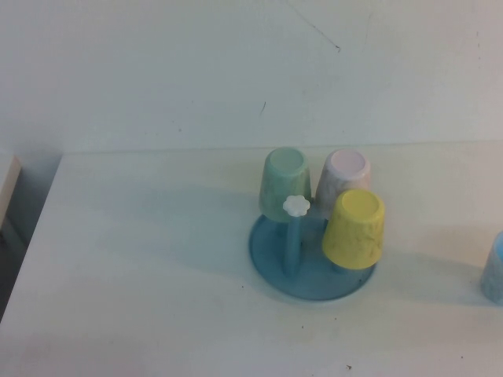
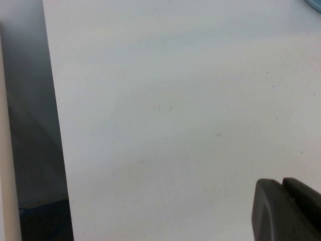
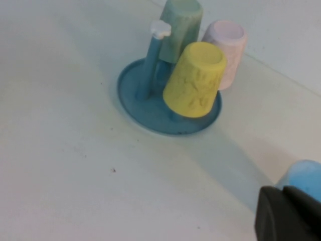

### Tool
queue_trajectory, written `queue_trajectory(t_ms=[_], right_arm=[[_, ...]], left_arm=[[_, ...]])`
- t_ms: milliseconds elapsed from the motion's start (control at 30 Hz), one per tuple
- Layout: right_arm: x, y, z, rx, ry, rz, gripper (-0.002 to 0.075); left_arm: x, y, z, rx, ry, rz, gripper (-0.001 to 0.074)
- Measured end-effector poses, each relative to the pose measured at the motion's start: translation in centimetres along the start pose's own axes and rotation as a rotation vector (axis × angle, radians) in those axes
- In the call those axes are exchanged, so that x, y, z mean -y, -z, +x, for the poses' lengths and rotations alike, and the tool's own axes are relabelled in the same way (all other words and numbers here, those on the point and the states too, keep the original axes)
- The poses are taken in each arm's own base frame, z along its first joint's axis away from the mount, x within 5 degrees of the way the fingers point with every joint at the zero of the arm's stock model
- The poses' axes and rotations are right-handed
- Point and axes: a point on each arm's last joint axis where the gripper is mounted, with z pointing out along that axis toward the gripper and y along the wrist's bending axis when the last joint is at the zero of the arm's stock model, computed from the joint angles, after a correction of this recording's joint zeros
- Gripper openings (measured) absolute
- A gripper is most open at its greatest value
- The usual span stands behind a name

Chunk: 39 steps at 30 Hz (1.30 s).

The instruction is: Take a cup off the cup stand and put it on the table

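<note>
The right gripper (image 3: 288, 213) shows only as a dark block at the edge of its own wrist view, low over the large plain white tabletop (image 1: 141, 267); its fingers are shut, and nothing can be seen held in it. Just beside it stands the small light blue tapered plastic cup (image 3: 303, 178), resting on the table at the robot's far right (image 1: 495, 269), well apart from the round blue plastic cup stand (image 1: 310, 271). On that stand a mint green cup (image 1: 285, 182), a pale pink cup (image 1: 343, 177) and a yellow cup (image 1: 355, 228) sit upside down on pegs, while one bare blue peg shows its white flower-shaped knob (image 1: 295, 206). The left gripper (image 2: 288, 211) is likewise a dark corner over bare table near its left edge, its fingers shut.
</note>
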Motion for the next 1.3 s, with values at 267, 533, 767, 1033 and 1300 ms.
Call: queue_trajectory(t_ms=[267, 533, 767, 1033, 1300], right_arm=[[1.8, 0.0, -0.1, 0.027, 0.115, 0.200, -0.0001], [2.5, -3.7, 3.1, 0.279, 0.075, 0.378, -0.0001], [1.2, -5.7, 9.7, 0.283, -0.065, 0.449, -0.0001], [0.7, -6.7, 13.2, 0.166, -0.169, 0.503, -0.0001], [0.3, -7.0, 14.3, 0.061, -0.221, 0.469, -0.0001]], left_arm=[[0.0, 0.0, 0.0, 0.000, -0.001, -0.001, -0.0001], [0.0, 0.0, 0.0, 0.000, -0.001, -0.001, -0.0002], [0.0, 0.0, 0.0, 0.000, -0.001, -0.001, -0.0002], [0.0, 0.0, 0.0, 0.000, -0.001, -0.001, -0.0002], [0.0, 0.0, 0.0, 0.000, 0.001, -0.001, -0.0002]])
